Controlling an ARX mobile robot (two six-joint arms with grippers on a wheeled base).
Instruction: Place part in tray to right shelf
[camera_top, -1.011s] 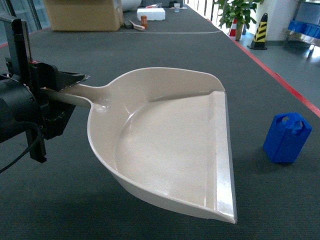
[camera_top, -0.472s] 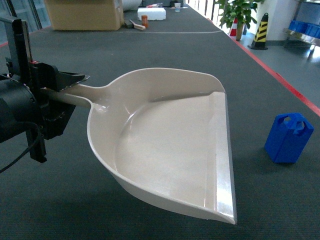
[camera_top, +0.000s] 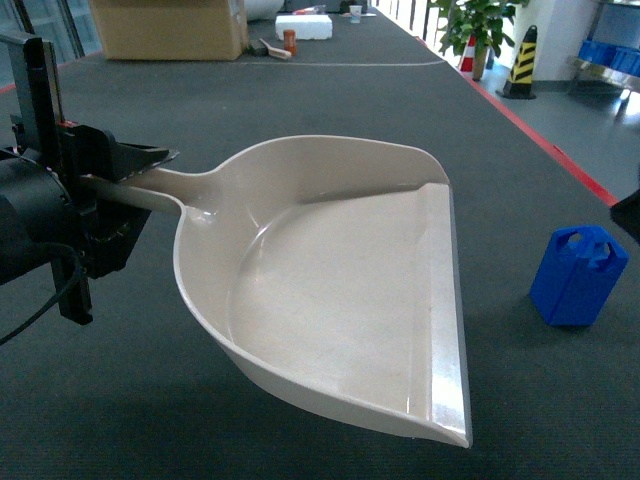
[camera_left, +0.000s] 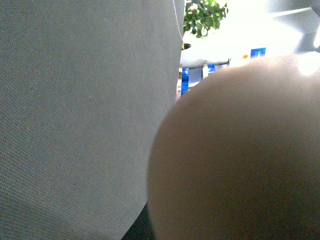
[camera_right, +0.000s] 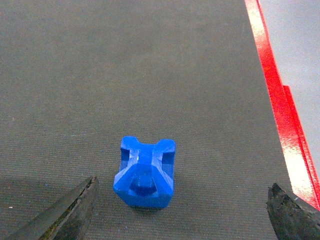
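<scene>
The tray (camera_top: 330, 290) is a beige dustpan-shaped scoop, held level above the dark grey surface. My left gripper (camera_top: 128, 176) is shut on its handle at the left of the head view. The tray's underside (camera_left: 240, 160) fills the lower right of the left wrist view and hides those jaws. The part (camera_top: 578, 276) is a blue plastic block standing to the right of the tray. My right gripper (camera_right: 182, 185) hangs open above the part (camera_right: 145, 172), which lies nearer its left finger, untouched. Only a dark corner of the right arm (camera_top: 630, 214) shows in the head view. The shelf is at the far back right of the head view.
A red stripe (camera_right: 274, 85) runs along the surface's right edge, close to the part. Far back stand a cardboard box (camera_top: 165, 28), a white foam box (camera_top: 302, 27), a potted plant (camera_top: 480, 25) and a yellow-black bollard (camera_top: 520, 60).
A dark corner of my right arm has come into the head view at its right edge, above the part. Tray and left gripper have held still.
</scene>
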